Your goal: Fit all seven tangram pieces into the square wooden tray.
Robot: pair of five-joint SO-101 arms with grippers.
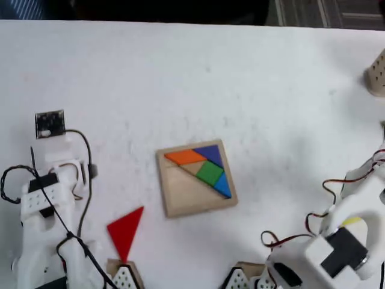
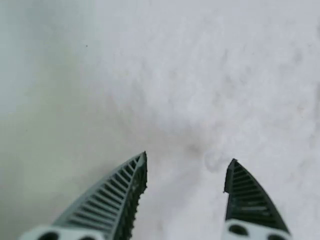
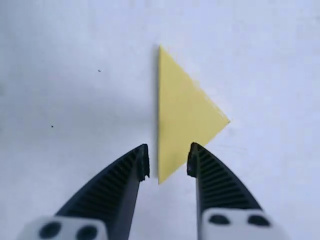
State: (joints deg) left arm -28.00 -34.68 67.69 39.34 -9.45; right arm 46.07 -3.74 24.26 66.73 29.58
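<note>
Tray (image 1: 191, 203) part-filled at frame centre; red triangle (image 1: 125, 232) loose at lower left.
The left gripper (image 2: 185, 172) gapes over the table (image 2: 200, 75); the right gripper (image 3: 167, 162), fingers apart, straddles the yellow triangle (image 3: 182, 112), possibly touching its corner.

From high up we saw the whole table (image 1: 252, 90), and our wrist cameras faced that same top closely.

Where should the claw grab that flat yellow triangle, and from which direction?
Probably from above: the yellow triangle lies flat on the table, so only its thin edges can be pinched. The sharp corner nearest the right claw is narrow enough and sits between its open fingers; one finger would meet the long straight edge.
</note>
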